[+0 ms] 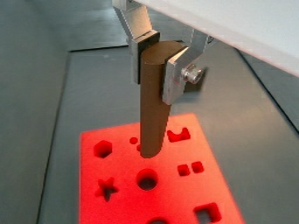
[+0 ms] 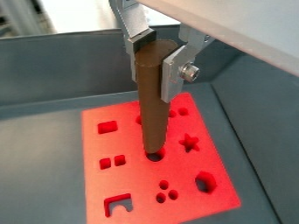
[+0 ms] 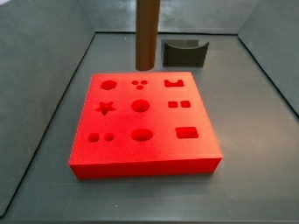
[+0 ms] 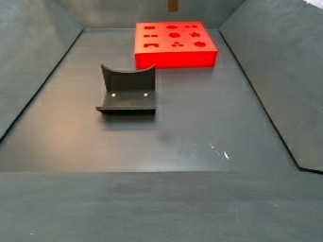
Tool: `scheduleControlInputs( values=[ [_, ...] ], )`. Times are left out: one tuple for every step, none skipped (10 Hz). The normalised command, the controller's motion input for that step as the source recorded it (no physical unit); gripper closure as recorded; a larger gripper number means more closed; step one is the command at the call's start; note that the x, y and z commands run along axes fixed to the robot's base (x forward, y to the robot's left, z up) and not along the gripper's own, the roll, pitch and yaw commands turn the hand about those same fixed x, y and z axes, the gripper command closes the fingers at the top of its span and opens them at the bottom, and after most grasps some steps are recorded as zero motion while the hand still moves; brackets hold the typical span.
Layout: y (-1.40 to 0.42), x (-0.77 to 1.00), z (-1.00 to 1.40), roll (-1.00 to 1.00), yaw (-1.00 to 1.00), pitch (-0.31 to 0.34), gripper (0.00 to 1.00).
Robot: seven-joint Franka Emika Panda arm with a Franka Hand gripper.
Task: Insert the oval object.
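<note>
Gripper (image 2: 158, 52) is clamped on the oval object (image 2: 151, 96), hanging upright over the red block (image 2: 128, 179). I'd keep it vertical and line its tip with the oval hole before lowering slowly.

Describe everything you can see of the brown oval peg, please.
The oval object is a long, plain brown peg with rounded sides and a matte surface that looks like wood or plastic. It hangs upright, and the pincer grips it near the top between its silver fingers. Its lower end hangs above the red block, over a hole in both wrist views; it has not gone in yet. In a side view its top is cut off by the picture's edge.
</note>
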Motion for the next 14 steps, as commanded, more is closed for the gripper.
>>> scheduleControlInputs(
  values=[
    [0.00,0.00,-0.18,0.02,-1.00,0.000,1.00],
    [0.00,0.00,-0.18,0.02,-1.00,0.000,1.00],
    [0.00,0.00,-0.18,0.02,-1.00,0.000,1.00],
    [0.00,0.00,-0.13,0.01,-1.00,0.000,1.00],
    [-0.09,0.00,-0.12,0.00,-1.00,0.003,1.00],
    [-0.11,0.00,-0.13,-0.01,-0.99,0.004,1.00],
    [-0.01,-0.04,-0.02,0.00,-0.59,0.000,1.00],
    [0.00,0.07,0.00,0.00,-0.02,0.000,1.00],
    [-0.16,0.00,-0.03,-0.16,-0.17,-0.167,1.00],
    [-0.30,-0.01,0.00,-0.36,-0.24,-0.369,1.00],
    [-0.29,0.00,0.00,-0.39,-0.23,-0.380,1.00],
    [-0.44,0.00,0.00,-0.28,-0.29,-0.300,1.00],
    [-0.72,0.00,0.12,0.03,-0.20,-0.157,1.00],
    [-0.66,0.00,0.13,0.26,0.00,0.000,1.00]
  ],
)
